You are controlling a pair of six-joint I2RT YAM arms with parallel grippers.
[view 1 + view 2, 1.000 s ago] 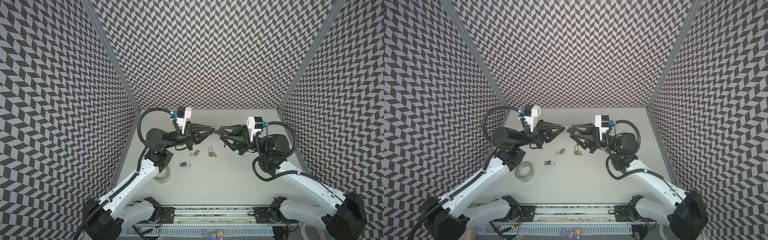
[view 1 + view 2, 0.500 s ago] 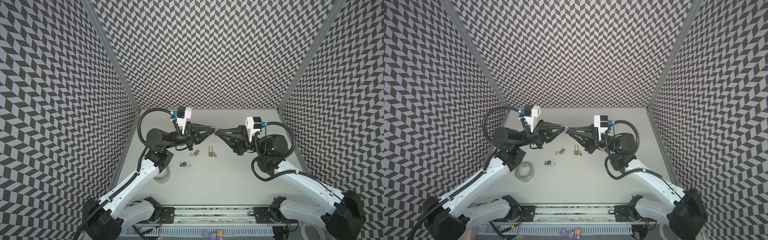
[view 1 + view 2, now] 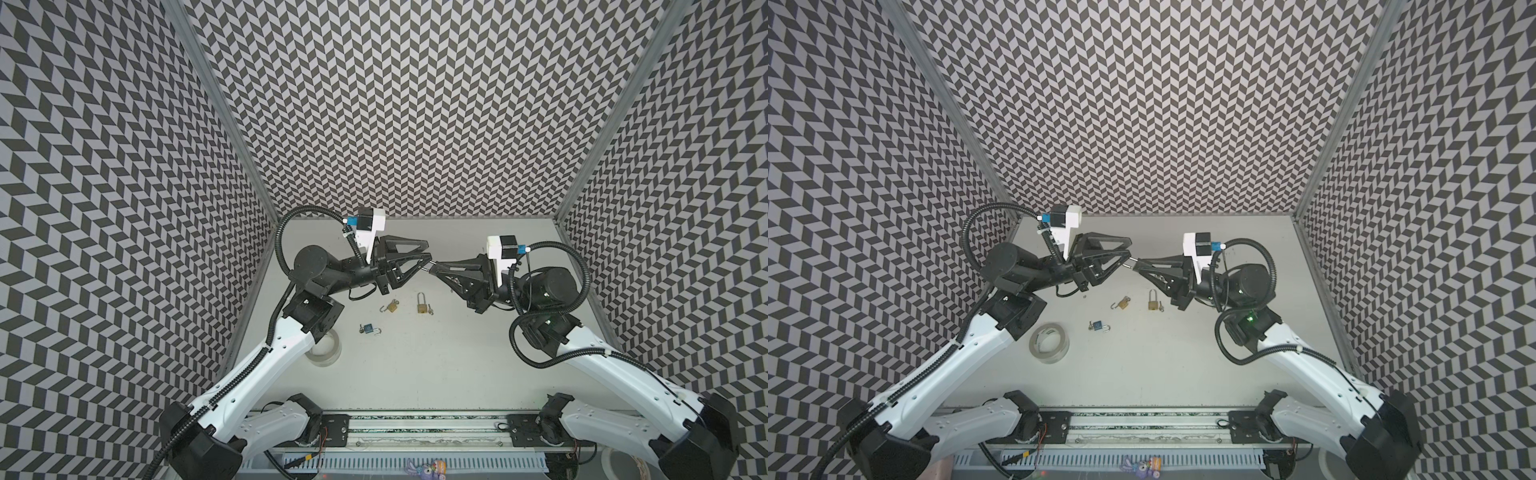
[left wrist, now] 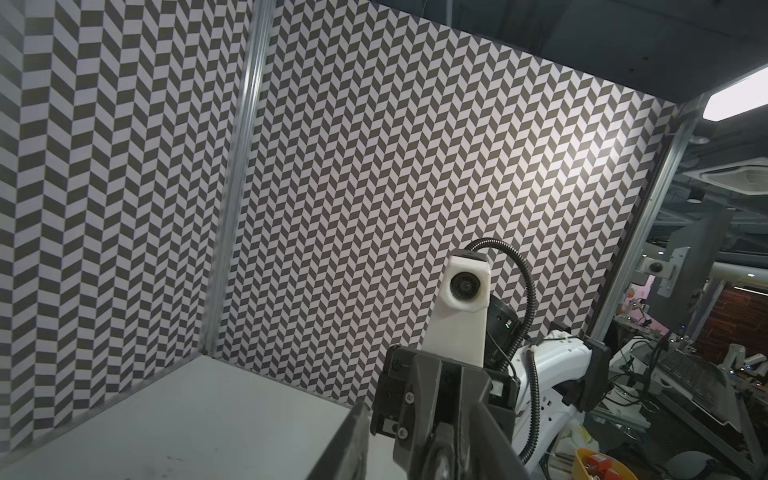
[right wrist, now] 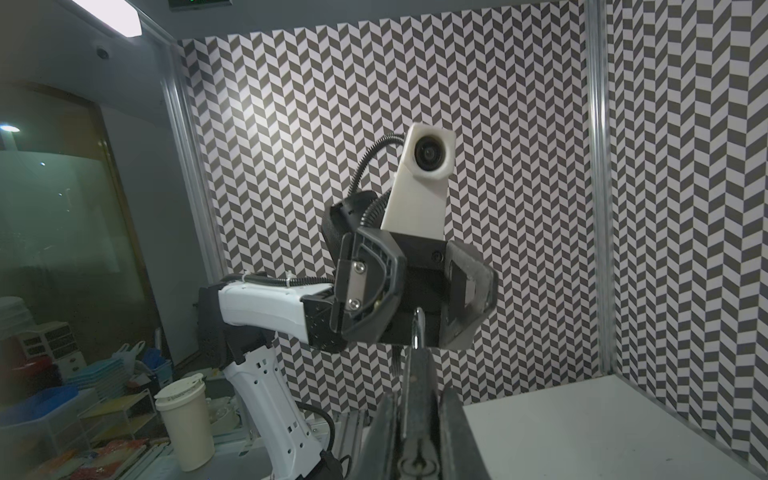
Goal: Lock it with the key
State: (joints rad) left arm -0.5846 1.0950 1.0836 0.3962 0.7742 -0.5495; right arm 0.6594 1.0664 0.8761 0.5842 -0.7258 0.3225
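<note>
My two grippers meet tip to tip in mid-air above the back of the table. My right gripper (image 3: 436, 266) (image 3: 1136, 264) (image 5: 417, 399) is shut on a padlock, whose silver shackle sticks out toward the left gripper. The left gripper (image 3: 428, 252) (image 3: 1128, 248) (image 4: 419, 406) (image 5: 419, 299) is open, its fingers standing by the padlock's shackle without gripping it. Below on the table lie three padlocks: a brass lock with a swung-open shackle (image 3: 390, 306) (image 3: 1122, 304), a brass lock with a long shackle (image 3: 421, 305) (image 3: 1153, 303), and a blue lock with an open shackle (image 3: 368, 329) (image 3: 1098, 326).
A small key (image 3: 431, 309) lies beside the long-shackle brass lock. A roll of clear tape (image 3: 326, 347) (image 3: 1049, 343) sits near the left arm's elbow. Patterned walls close the table on three sides, and a rail (image 3: 415, 428) runs along the front edge.
The right gripper closed on the padlock while the left gripper still held it shut. The left gripper has now opened. Both arms have barely moved.
</note>
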